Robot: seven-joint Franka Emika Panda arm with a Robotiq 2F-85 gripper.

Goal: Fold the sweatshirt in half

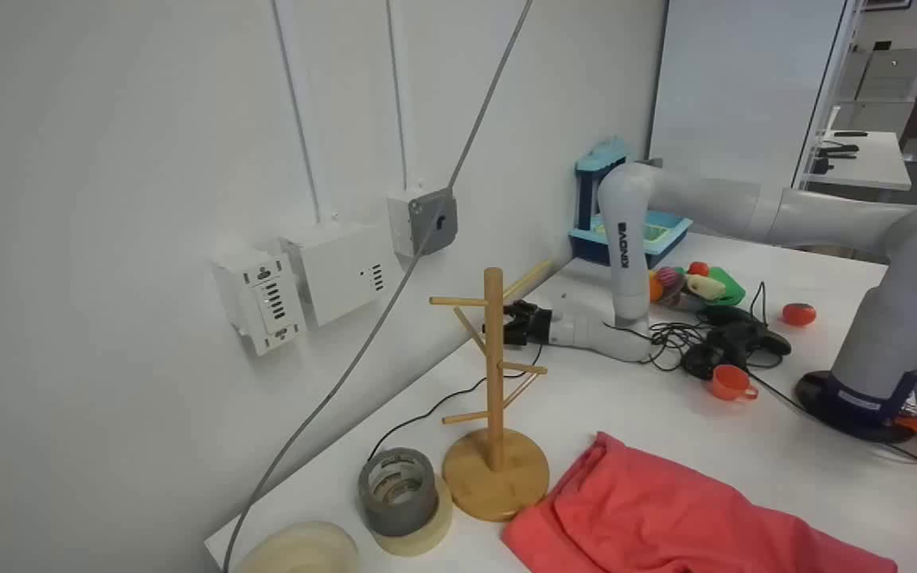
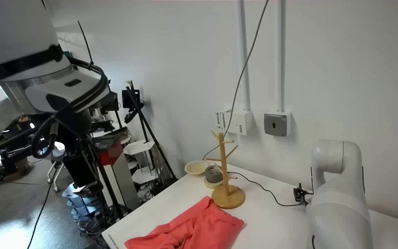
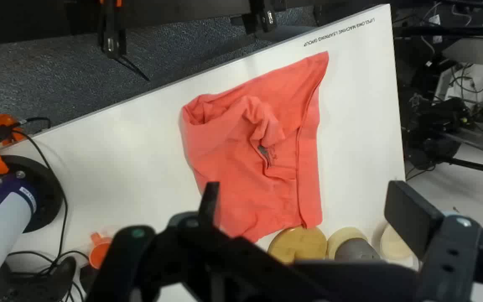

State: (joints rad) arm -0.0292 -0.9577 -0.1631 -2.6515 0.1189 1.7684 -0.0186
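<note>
The coral-red sweatshirt lies wrinkled and partly folded over on the white table, in both exterior views and in the wrist view. Its lower part is cut off in both exterior views. In the wrist view one edge forms a straight band, and bunched fabric with a small grey patch shows near the middle. My gripper is wide open with nothing between its fingers. It is above the table, apart from the sweatshirt. In an exterior view my arm's hand is high at the upper left.
A wooden mug-tree stand stands against the sweatshirt's edge. Stacked tape rolls and a cream bowl are beside it. A second white-grey arm, an orange cup, a black controller and cables occupy the table's other end.
</note>
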